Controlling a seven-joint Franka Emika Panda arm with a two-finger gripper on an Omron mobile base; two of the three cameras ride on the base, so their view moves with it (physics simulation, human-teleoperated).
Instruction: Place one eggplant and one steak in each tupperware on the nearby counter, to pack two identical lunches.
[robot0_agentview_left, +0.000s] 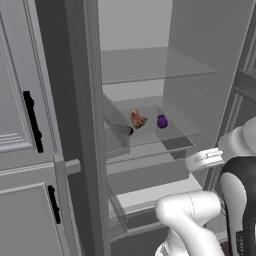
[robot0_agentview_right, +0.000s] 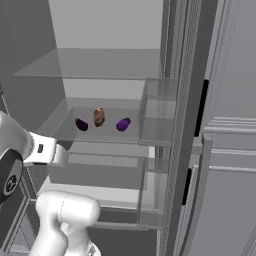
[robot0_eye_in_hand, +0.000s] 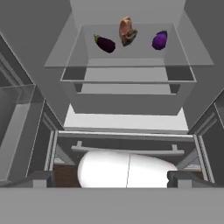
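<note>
The gripper (robot0_eye_in_hand: 112, 177) hung open in front of the fridge shelf (robot0_eye_in_hand: 131, 74); reaching for the steak (robot0_eye_in_hand: 126, 31) risked knocking either eggplant (robot0_eye_in_hand: 105, 43) beside it.

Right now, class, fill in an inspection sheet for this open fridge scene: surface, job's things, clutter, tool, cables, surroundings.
Surface: glass fridge shelf, holding the food.
Job's things: dark eggplant on one side, steak in the middle, brighter purple eggplant on the other side; all apart from each other.
Clutter: nothing seen.
Tool: tool open, holding nothing, above the shelf's level and well short of it.
Cables: nothing seen.
Surroundings: grey cabinet doors with black handles beside the fridge; clear door bins.
</note>
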